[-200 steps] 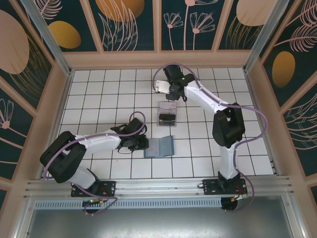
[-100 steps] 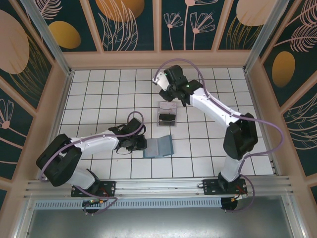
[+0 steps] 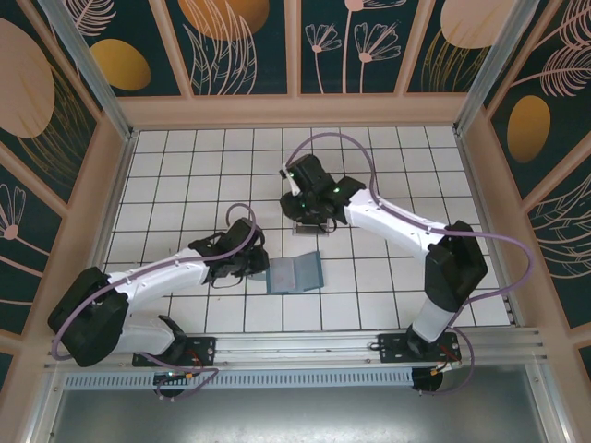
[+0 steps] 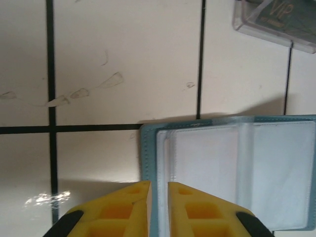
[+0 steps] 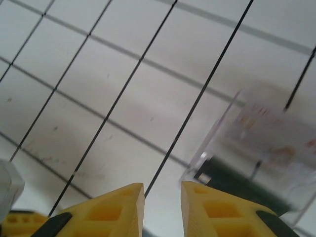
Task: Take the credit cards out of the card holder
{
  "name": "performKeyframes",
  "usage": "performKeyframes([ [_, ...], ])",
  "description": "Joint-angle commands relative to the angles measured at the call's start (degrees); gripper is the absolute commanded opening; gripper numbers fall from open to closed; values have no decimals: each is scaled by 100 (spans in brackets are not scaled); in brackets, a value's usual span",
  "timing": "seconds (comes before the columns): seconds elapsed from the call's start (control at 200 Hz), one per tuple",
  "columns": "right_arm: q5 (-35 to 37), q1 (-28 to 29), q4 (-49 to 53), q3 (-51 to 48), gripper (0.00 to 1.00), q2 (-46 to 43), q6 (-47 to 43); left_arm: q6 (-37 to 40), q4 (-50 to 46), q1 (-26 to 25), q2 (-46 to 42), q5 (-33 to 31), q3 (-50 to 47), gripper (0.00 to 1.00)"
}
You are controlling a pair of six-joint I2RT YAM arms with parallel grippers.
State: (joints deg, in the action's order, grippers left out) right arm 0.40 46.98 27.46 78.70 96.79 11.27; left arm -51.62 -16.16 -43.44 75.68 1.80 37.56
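Card holder (image 3: 295, 274) lies open on the white tiles. The left arm stretches low across them, its left gripper (image 4: 158, 197) nearly closed over the holder's left edge; whether it pinches it I cannot tell. The right arm bends inward, its right gripper (image 5: 162, 195) parted and empty beside the clear stand (image 5: 256, 133), whose dark card (image 4: 274, 17) reads "VIP".

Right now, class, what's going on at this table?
The left gripper, jaws almost shut, sits at the left edge of the open holder lying flat on the tiles. The right gripper, empty and slightly open, hovers by the clear stand, which holds a dark card. The holder's sleeves look pale; any card inside can't be made out.
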Motion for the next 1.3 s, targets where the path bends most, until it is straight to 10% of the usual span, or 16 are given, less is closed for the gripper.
performKeyframes([
  [0.0,-498,246,170,-334,26,-240,738,-206,67,-5,-127,-214,-184,17],
  [0.445,-93,1312,655,-535,27,537,1481,-646,443,-5,-613,-301,-823,17],
  [1.291,370,1658,1210,-117,46,1745,1563,-710,518,-1,-844,-379,-1022,18],
])
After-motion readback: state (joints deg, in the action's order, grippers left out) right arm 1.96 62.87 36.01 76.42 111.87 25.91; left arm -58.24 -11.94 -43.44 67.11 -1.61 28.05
